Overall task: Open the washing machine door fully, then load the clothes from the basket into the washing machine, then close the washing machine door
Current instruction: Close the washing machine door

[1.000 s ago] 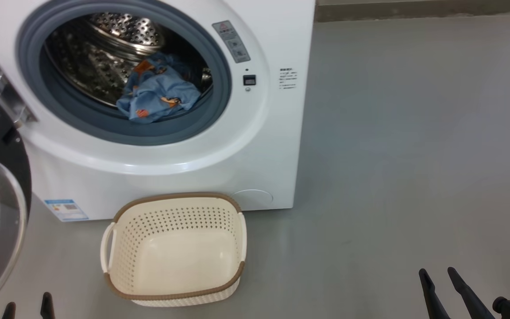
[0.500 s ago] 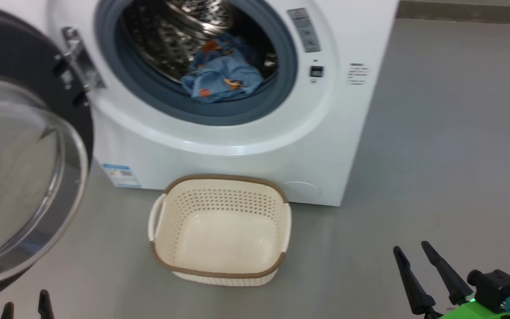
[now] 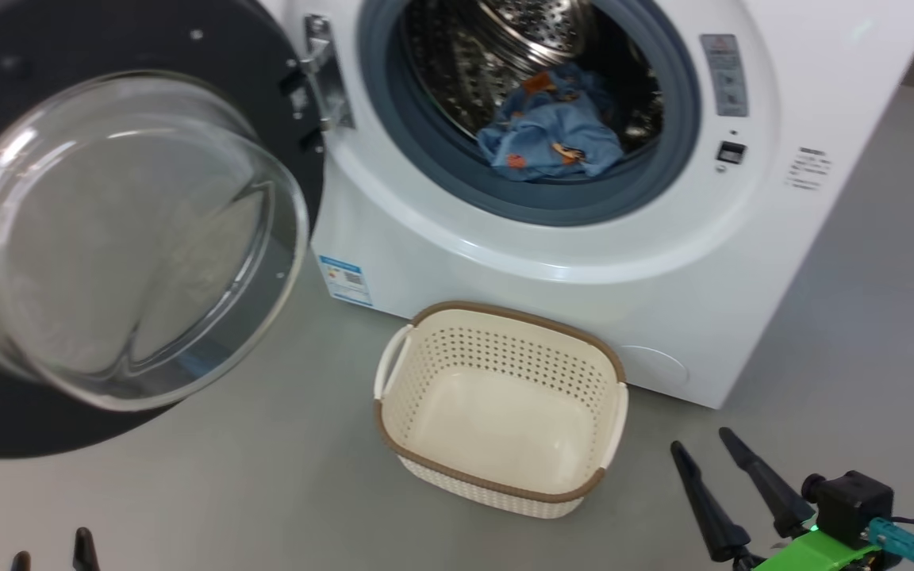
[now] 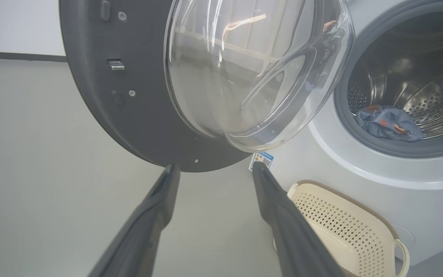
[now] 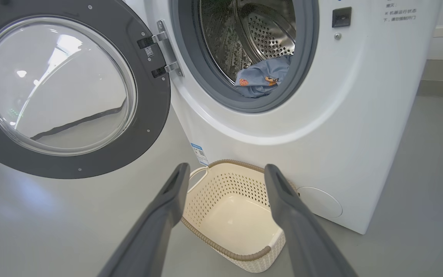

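Washing machine door is hanging swung wide to the left in the head view, its black rim hinged to the washing machine and its glass bowl bulging toward the camera. Clothes are lying inside the drum, just behind the grey gasket. The basket is sitting on the floor close against the machine's front, its cream bottom showing bare. Grey floor is stretching between the door's lower edge and the basket. The left gripper is poking up at the lower left and the right gripper is waiting right of the basket, both spread and gripping nothing

In the left wrist view, the parted fingers are pointing just under the door's lower rim, with the basket's rim beside one finger

In the right wrist view, the wide fingers are framing the basket, with the door to the left and bare floor lying beneath it
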